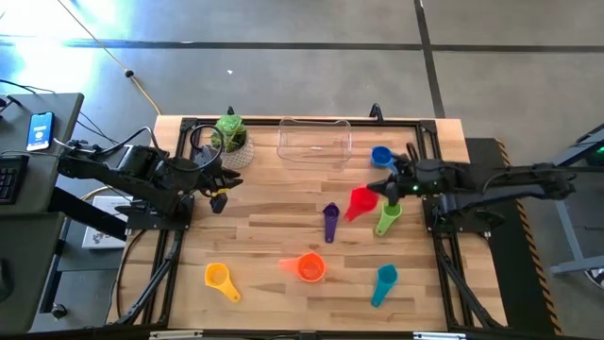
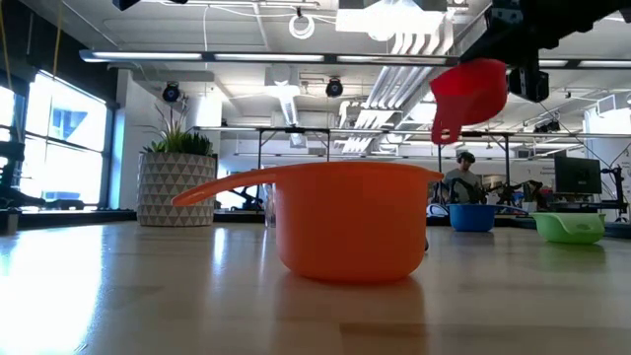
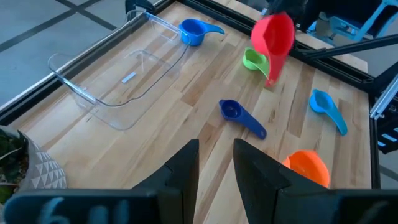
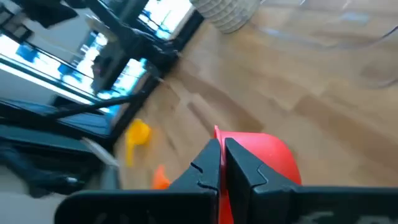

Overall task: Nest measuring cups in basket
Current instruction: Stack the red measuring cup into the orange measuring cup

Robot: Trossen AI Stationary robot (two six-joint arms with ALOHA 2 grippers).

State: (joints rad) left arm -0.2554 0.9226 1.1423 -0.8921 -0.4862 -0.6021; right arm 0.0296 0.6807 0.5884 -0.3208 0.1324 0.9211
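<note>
While the high view only hints, the low view shows the right pincer [image 4: 221, 163] gripping the red cup [image 2: 469, 95] aloft.

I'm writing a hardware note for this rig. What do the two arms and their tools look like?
Both arms are dark, near-black, built of jointed segments, and mounted at the table's side edges. The left tool ends in two flat, dark, blade-like fingers. The right tool has the same dark fingers. A small green light glows on the right arm, and dark cables loop near the left arm.
</note>
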